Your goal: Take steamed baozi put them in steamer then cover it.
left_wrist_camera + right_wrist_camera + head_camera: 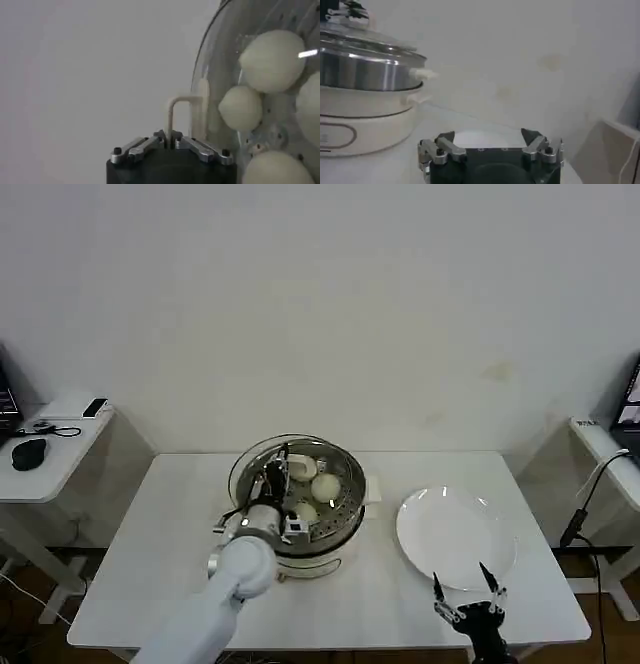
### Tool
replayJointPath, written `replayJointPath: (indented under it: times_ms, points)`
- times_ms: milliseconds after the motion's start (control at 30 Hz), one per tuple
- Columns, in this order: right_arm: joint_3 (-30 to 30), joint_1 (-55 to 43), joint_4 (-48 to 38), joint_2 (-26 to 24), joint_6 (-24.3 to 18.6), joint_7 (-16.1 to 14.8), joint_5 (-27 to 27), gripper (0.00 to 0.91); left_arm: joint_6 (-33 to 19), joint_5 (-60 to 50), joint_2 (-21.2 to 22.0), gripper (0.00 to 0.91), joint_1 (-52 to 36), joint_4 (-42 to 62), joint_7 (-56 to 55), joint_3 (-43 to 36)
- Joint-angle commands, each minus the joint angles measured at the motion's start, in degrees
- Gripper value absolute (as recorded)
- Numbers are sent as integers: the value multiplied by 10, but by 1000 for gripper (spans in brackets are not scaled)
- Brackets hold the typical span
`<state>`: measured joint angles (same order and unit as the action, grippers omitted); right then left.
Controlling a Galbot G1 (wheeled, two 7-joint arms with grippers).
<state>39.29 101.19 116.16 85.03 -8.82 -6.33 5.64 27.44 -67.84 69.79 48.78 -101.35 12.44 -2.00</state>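
The round clear glass cover (262, 467) is held just above the shiny stainless-steel steamer (330, 536) at the white table's (150, 544) centre, over the cream-white steamed baozi (325, 486). The left gripper (277, 465) is pinched closed on the cover's pale cream handle (187, 116). The right gripper (468, 591) hangs spread apart at the flat white plate's (455, 534) near edge.

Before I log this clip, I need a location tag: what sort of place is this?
Probably a lab or office test room, not a kitchen: a plain white table against a bare wall, side desk with a computer mouse, and loose cables nearby.
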Motion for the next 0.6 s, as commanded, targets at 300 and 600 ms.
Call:
replayJointPath:
  times_ms: [300,600]
  points:
    - [-9,-2,-5,3,-1,1,3,907,2,-13,15,0,-1,9,10,-20]
    - [-13,-3,-6,3,0,0,3,907,2,-13,10,0,7,-4,16,-20]
